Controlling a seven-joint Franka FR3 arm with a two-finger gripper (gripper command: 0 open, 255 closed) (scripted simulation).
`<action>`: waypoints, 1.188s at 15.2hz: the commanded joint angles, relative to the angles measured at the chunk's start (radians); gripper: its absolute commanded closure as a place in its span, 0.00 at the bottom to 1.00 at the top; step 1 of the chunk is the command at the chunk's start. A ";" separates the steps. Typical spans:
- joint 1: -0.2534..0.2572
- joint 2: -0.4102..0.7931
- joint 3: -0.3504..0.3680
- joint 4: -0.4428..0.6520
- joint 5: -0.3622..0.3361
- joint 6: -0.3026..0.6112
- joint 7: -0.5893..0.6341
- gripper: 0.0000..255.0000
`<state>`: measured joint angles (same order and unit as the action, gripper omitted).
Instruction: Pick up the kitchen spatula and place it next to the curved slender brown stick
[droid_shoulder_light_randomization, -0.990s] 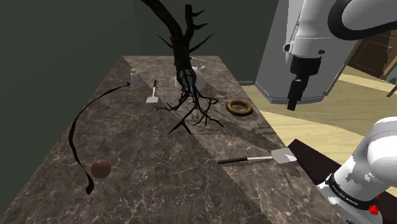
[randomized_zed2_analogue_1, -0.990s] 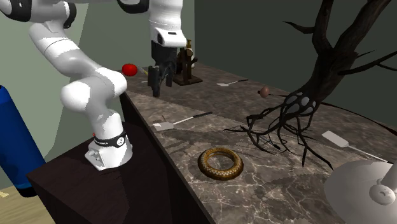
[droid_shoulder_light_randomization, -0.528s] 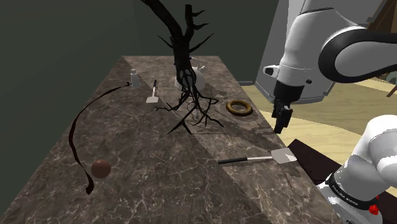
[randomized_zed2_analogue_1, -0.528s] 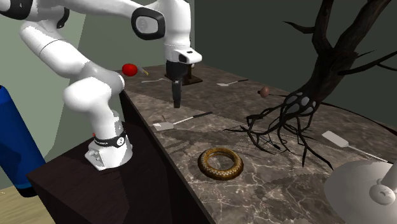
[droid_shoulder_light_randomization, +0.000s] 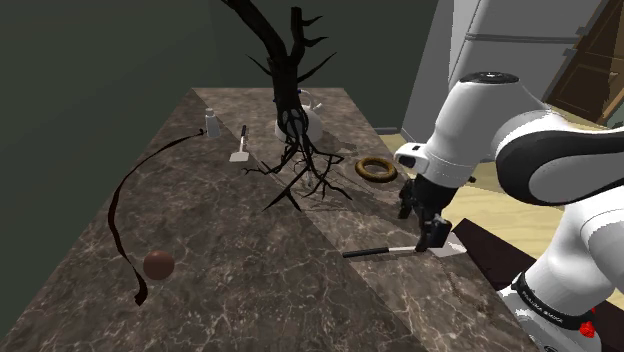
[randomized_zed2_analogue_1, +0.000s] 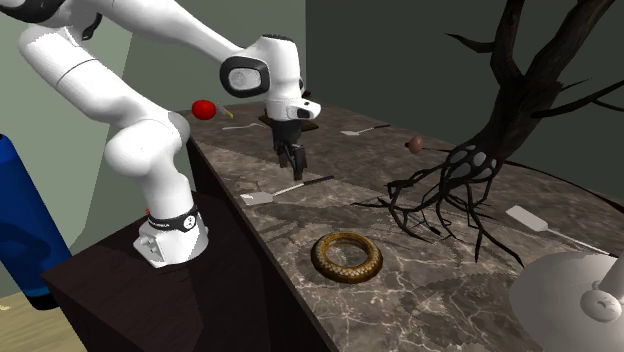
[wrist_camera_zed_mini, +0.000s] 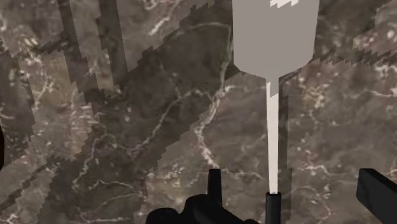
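A grey spatula (droid_shoulder_light_randomization: 400, 250) with a thin shaft and black handle lies on the dark marble counter (droid_shoulder_light_randomization: 250, 290) near its edge by the stand; it shows too in the second exterior view (randomized_zed2_analogue_1: 290, 188). My black gripper (droid_shoulder_light_randomization: 428, 232) hangs low over it (randomized_zed2_analogue_1: 295, 172), fingers pointing down. In the wrist view the gripper (wrist_camera_zed_mini: 296, 191) is open, and the spatula's handle (wrist_camera_zed_mini: 273, 207) lies between the fingers without touching them, the blade (wrist_camera_zed_mini: 275, 32) ahead. The curved slender dark brown stick (droid_shoulder_light_randomization: 115, 200) lies along the counter's far side at the shoulder view's left.
A black bare tree (droid_shoulder_light_randomization: 295, 120) stands mid-counter with spreading roots. A brown ring (droid_shoulder_light_randomization: 377, 169), a brown ball (droid_shoulder_light_randomization: 158, 264), a second small spatula (droid_shoulder_light_randomization: 240, 150), a white bottle (droid_shoulder_light_randomization: 212, 124) and a white round vessel (randomized_zed2_analogue_1: 575, 290) share the counter. A red apple (randomized_zed2_analogue_1: 204, 108) sits beyond the arm.
The arm has come down from high above the counter's edge to just over the spatula, turning its wrist on the way. The fingers stayed open. Nothing on the counter moved.
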<state>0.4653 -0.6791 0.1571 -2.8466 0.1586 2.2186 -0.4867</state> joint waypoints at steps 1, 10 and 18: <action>0.015 0.024 0.007 -0.016 0.006 0.051 -0.015 0.00; 0.018 0.096 0.017 -0.053 0.017 0.159 -0.017 0.00; 0.018 0.096 0.017 -0.053 0.017 0.159 -0.017 1.00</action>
<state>0.4834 -0.5833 0.1745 -2.8996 0.1752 2.3774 -0.5040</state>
